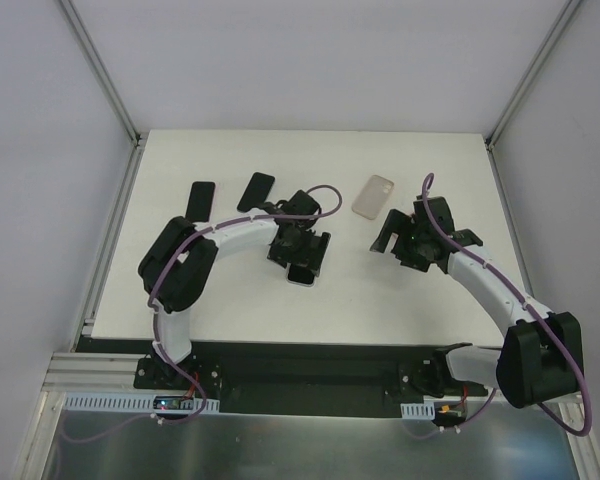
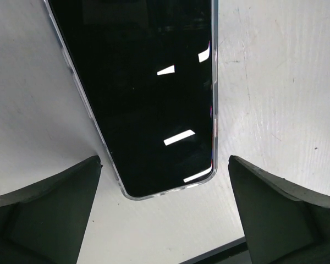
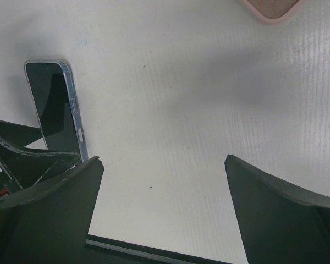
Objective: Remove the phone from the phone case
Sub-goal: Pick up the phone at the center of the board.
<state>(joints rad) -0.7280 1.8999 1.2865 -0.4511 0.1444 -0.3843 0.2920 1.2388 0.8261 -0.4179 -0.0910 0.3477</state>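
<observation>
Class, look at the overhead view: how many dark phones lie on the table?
3. The leftmost phone and the neighbouring phone lie far left on the table; the cased phone lies between the left gripper's open fingers. More may be hidden.

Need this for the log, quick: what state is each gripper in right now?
Left gripper: open, fingers either side of the phone, not clamped on it.
Right gripper: open, holding nothing.
</observation>
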